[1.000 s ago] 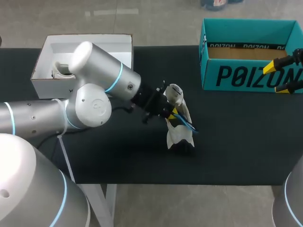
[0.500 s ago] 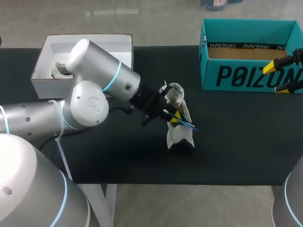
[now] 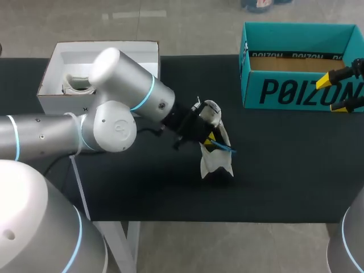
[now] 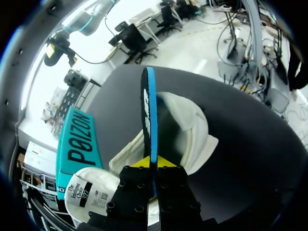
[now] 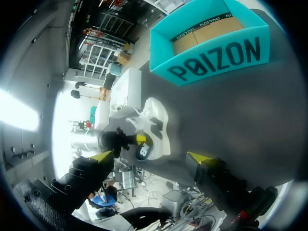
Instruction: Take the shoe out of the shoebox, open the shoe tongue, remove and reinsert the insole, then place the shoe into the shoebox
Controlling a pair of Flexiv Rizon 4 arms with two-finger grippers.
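The white shoe [image 3: 215, 161] stands on the black table [image 3: 284, 159] near its middle, sole down. My left gripper [image 3: 209, 139] is at the shoe's opening, shut on the thin black insole with a blue edge [image 3: 224, 149]. In the left wrist view the insole [image 4: 149, 115] stands on edge straight ahead of the pinched yellow tips of the left gripper [image 4: 154, 162], over the shoe [image 4: 190, 130]. The teal shoebox [image 3: 301, 91] sits open at the back right. My right gripper [image 3: 334, 94] hangs open in front of it. From the right wrist the right gripper [image 5: 150, 157] looks across at the shoe [image 5: 158, 118].
A white open box [image 3: 54, 62] with a pale object inside stands at the back left, behind my left arm's elbow. The teal shoebox [image 5: 216, 43] lies ahead of my right gripper. The table's front edge runs close below the shoe.
My left gripper's fingers have closed the last bit onto the insole. The left arm's elbow has shifted, and the shoe has barely moved. The right arm has kept still.
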